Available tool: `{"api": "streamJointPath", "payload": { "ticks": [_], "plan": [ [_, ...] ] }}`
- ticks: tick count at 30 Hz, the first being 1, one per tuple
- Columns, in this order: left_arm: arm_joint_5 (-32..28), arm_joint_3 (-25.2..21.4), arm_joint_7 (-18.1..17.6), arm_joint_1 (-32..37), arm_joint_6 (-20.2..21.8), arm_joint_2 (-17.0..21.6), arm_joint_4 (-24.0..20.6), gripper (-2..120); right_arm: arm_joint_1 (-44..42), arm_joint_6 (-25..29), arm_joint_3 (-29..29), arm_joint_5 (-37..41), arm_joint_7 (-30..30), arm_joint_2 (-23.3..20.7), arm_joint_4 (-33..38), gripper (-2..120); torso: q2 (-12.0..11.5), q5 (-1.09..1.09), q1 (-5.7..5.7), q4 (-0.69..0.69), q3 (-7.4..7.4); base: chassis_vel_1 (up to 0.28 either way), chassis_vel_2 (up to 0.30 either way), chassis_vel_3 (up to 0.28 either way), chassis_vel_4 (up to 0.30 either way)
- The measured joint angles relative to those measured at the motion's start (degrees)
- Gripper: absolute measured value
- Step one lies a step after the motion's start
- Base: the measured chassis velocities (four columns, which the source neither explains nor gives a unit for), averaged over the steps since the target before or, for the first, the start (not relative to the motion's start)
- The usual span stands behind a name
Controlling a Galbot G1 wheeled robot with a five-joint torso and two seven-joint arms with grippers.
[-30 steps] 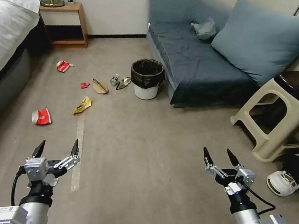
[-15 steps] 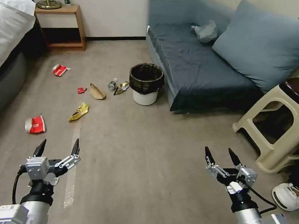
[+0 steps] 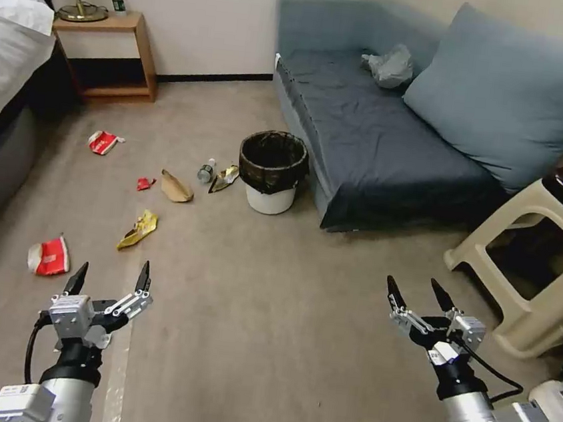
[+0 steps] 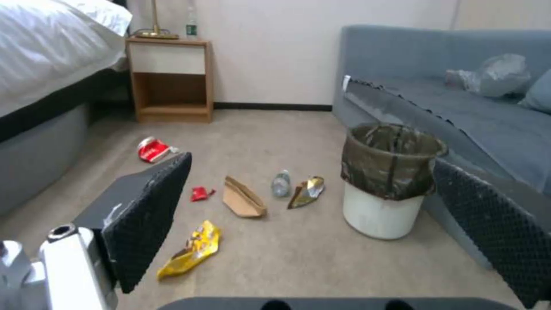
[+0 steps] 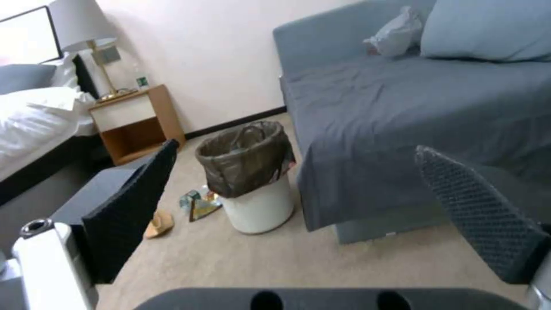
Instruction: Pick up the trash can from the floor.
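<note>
On the floor [image 3: 274, 284] in the head view, the trash can [image 3: 271, 172] stands up straight just beside the front corner of the blue sofa [image 3: 377, 127]. It is white with a black bag over its rim. Some trash lies on the floor to its left: a small bottle [image 3: 206, 171], a shiny wrapper [image 3: 224, 178], a brown paper bag [image 3: 176, 187], a yellow wrapper [image 3: 138, 229] and two red cups [image 3: 48, 257]. A grey plastic bag [image 3: 390, 66] sits on the sofa. A tan stool [image 3: 537, 265] stands at the right. The left gripper [image 3: 110, 280] hangs low on the left, over a pale tape strip [image 3: 120, 355], with its two fingers wide apart and nothing between them. The right gripper [image 3: 415, 293] hangs low on the right, fingers also apart and holding nothing. Both are far from the trash can.

From the left wrist view, the trash can [image 4: 385, 181] sits on the floor [image 4: 298, 258] next to the sofa edge. The left gripper's black pads [image 4: 146, 219] stand wide apart, with the trash lying between them farther off.

From the right wrist view, the trash can [image 5: 249, 174] stands by the sofa corner, with the bottle and wrapper lying at its left side. The right gripper's pads [image 5: 129, 206] are wide apart too. A wooden side table [image 5: 135, 125] stands by the wall.
</note>
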Motion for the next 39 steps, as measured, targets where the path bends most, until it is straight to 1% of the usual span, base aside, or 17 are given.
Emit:
{"api": "streamJointPath", "payload": {
  "ticks": [8, 10, 17, 18, 24, 39],
  "plan": [
    [0.0, 0.1, 0.0, 0.0, 0.0, 0.0, 0.2, 100, -0.1, 0.2, 0.0, 0.0, -0.1, 0.2, -0.1, 100, 0.0, 0.0, 0.0, 0.0, 0.0, -0.145, 0.166, 0.144, -0.152],
    [-0.1, 0.1, 0.0, -0.1, 0.0, 0.1, 0.3, 100, -0.1, 0.3, 0.0, 0.0, -0.1, 0.3, -0.2, 100, 0.0, -0.01, 0.0, -0.01, 0.0, -0.166, 0.142, 0.149, -0.172],
    [-0.2, 0.1, 0.0, -0.4, 0.0, 0.2, 0.5, 100, 0.0, 0.3, 0.1, -0.1, -0.2, 0.4, -0.3, 100, 0.0, 0.01, 0.0, 0.01, 0.0, -0.135, 0.146, 0.149, -0.158],
    [-0.2, 0.1, 0.0, -0.4, 0.0, 0.2, 0.6, 100, 0.0, 0.3, 0.1, -0.1, -0.2, 0.4, -0.3, 100, 0.0, -0.02, 0.0, 0.01, 0.0, -0.139, 0.166, 0.136, -0.135],
    [-0.2, 0.2, 0.0, -0.6, 0.0, 0.2, 0.8, 100, -0.2, 0.5, 0.3, -0.1, -0.3, 0.5, -0.3, 100, 0.0, 0.01, 0.0, 0.0, 0.0, -0.143, 0.137, 0.152, -0.156],
    [-0.3, 0.3, 0.1, -0.6, 0.0, 0.5, 0.9, 100, -0.2, 0.9, 0.3, -0.1, -0.5, 0.7, -0.6, 100, 0.0, -0.01, 0.0, 0.0, 0.0, -0.153, 0.14, 0.15, -0.149]
  ]
}}
